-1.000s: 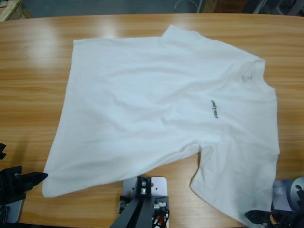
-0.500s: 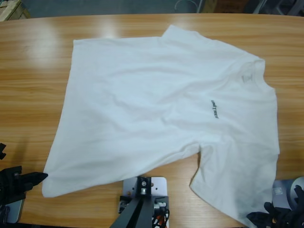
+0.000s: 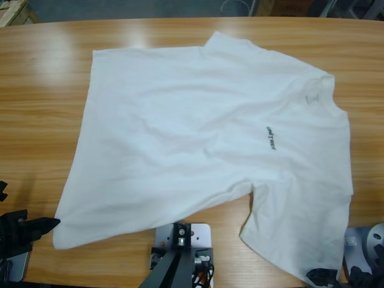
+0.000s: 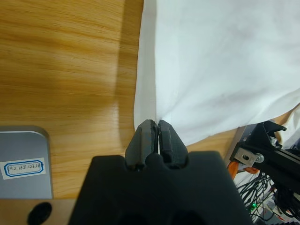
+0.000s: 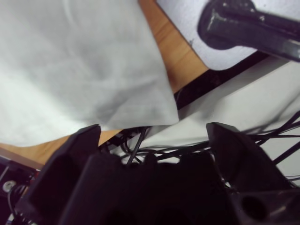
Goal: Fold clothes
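The high view looks straight down on the counter (image 3: 42, 90) with the whole T-shirt (image 3: 198, 138) in frame. The left wrist view looks down from close along the left pincer (image 4: 155, 126) at the shirt's hem corner. The right wrist view sits very close over the shirt's sleeve corner, past the right pincer (image 5: 152, 131).

The thin white cotton T-shirt (image 3: 198, 132) looked soft, matt and lightly wrinkled. The long wooden table (image 3: 42, 102) showed streaky grain under a smooth, glossy varnish. Both grippers' black jaws appeared matt plastic.
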Controlling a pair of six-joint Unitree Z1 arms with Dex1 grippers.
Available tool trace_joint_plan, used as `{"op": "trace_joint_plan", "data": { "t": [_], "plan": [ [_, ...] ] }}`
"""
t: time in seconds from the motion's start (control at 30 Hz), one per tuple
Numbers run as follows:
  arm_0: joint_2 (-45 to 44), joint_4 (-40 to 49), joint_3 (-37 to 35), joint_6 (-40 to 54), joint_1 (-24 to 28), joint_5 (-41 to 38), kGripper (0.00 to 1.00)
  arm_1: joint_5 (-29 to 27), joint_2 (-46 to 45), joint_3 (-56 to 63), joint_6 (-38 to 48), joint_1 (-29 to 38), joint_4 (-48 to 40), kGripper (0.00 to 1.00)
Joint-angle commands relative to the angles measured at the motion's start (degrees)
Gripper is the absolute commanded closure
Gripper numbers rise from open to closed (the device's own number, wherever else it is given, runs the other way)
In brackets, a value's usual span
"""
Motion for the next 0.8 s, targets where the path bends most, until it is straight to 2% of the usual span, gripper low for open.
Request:
{"op": "trace_joint_plan", "data": {
  "t": [0.03, 0.17, 0.37, 0.7, 0.8],
  "plan": [
    [-1.1, 0.5, 2.0, -0.6, -0.2, -0.2, 1.000, -2.1, 2.5, 1.2, -1.3, 0.8, -1.8, 0.271],
    [-1.2, 0.5, 1.9, -0.6, -0.2, -0.2, 1.000, -3.3, 3.5, 2.0, -2.2, 0.8, -3.6, 0.277],
    [-1.0, 0.5, 1.6, -0.6, -0.2, 0.0, 1.000, -5.4, 3.4, 2.0, -3.6, 0.8, -3.6, 0.512],
    [-0.8, 0.5, 1.4, -0.6, -0.2, 0.3, 1.000, -6.7, 3.8, 2.3, -5.3, 0.8, -3.7, 0.528],
    [-0.8, 0.5, 1.4, -0.6, -0.2, 0.4, 1.000, -6.8, 3.4, 2.3, -5.9, 0.8, -3.6, 0.703]
  ]
}}
